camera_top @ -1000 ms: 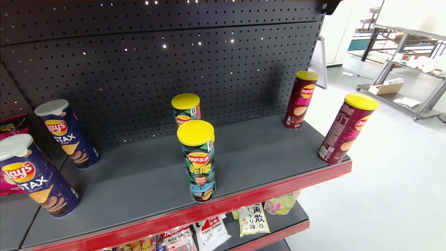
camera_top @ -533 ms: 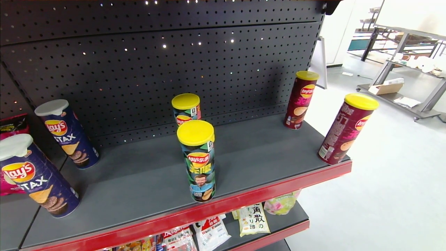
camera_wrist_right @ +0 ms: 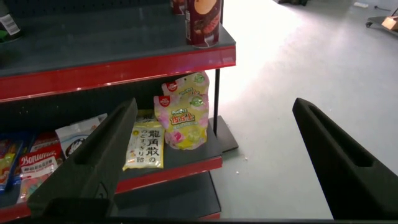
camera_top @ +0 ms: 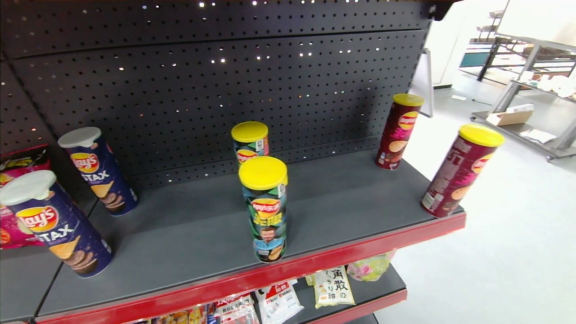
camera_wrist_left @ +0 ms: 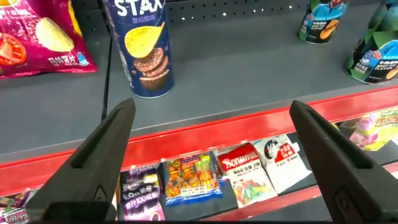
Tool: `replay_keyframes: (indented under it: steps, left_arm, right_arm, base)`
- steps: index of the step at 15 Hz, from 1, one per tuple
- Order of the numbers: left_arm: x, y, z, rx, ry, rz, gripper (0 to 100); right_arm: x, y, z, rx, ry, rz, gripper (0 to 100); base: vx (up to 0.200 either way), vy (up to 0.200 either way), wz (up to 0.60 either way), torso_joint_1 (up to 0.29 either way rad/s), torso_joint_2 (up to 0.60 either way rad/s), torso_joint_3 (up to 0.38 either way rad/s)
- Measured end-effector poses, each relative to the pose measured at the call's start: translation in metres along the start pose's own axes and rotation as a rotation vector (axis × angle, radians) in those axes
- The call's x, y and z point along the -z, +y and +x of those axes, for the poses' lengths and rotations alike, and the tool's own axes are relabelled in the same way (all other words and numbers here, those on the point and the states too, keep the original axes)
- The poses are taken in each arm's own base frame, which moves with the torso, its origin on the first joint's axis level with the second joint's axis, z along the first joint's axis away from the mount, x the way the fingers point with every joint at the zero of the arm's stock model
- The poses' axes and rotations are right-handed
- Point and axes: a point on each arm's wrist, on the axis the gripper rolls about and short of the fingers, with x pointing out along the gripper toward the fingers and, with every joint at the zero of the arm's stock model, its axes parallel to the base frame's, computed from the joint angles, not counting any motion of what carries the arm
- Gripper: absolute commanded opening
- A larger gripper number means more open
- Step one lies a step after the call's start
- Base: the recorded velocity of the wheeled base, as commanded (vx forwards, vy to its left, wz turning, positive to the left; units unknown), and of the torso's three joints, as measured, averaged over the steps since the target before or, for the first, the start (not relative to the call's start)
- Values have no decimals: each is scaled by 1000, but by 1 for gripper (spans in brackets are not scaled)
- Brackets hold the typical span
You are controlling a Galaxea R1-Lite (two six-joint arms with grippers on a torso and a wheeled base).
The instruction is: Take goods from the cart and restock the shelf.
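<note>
My left pincer [camera_wrist_left: 212,107] and right pincer [camera_wrist_right: 216,102] both gape wide, empty, facing the shelf [camera_wrist_left: 249,68]; upright blue can [camera_wrist_left: 144,56] nearer the left, maroon can [camera_wrist_right: 203,22] nearer the right.

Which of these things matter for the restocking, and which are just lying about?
Part of the job, as far as I can judge:
shelf
blue cans, green cans, maroon cans
left tool and right tool, both open

Just lying about:
cardboard box
metal rack
snack bags below
</note>
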Motion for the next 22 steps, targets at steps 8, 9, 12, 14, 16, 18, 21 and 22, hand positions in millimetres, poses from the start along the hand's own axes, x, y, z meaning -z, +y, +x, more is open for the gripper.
replay_keyframes:
  steps: [8, 9, 12, 14, 16, 18, 21, 22]
  left_arm:
    - [0, 0, 0, 0, 2, 0, 100]
    - [0, 0, 0, -1, 1, 0, 100]
    - [0, 0, 0, 0, 1, 0, 100]
    - [0, 0, 0, 1, 3, 0, 100]
    - [0, 0, 0, 1, 3, 0, 100]
    - [0, 0, 0, 0, 3, 0, 100]
    - [0, 0, 0, 0, 3, 0, 100]
    - [0, 0, 0, 0, 3, 0, 100]
  right_arm:
    - [0, 0, 0, -1, 0, 2, 100]
    - [0, 0, 0, -1, 0, 2, 100]
    - [0, 0, 0, -1, 0, 0, 100]
    - [0, 0, 0, 0, 0, 0, 100]
    - [0, 0, 0, -1, 0, 1, 100]
    - [0, 0, 0, 1, 0, 3, 100]
    - [-4, -1, -1, 24, -20, 42, 100]
    - [-14, -1, -3, 27, -60, 61, 100]
  base:
    - [0, 0, 300, 3, 1, 1]
    - [0, 0, 0, 0, 0, 0]
    - [0, 0, 0, 0, 0, 0]
    - [0, 0, 0, 0, 0, 0]
    - [0, 0, 0, 0, 0, 0]
    - [0, 0, 0, 0, 0, 0]
    - [0, 0, 0, 0, 0, 0]
    - [0, 0, 0, 0, 0, 0]
